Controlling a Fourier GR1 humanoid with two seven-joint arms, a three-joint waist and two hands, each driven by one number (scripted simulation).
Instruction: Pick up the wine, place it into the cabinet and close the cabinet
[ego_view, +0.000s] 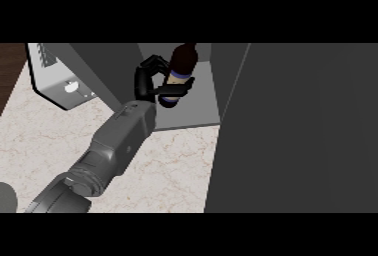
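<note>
Left hand (151, 82) curled round wine (179, 70), bottle tilted right inside open cabinet (184, 117), over its floor; right hand not visible; door (295, 125) stands open at right. Judgement: lower until base seats, then uncurl, withdraw clear of door; keep bottle off walls.

text: we can read none | bottle (179, 75): we see a pale band with blue edges, no letters legible | appliance (63, 82): white front, no markings we can read
</note>
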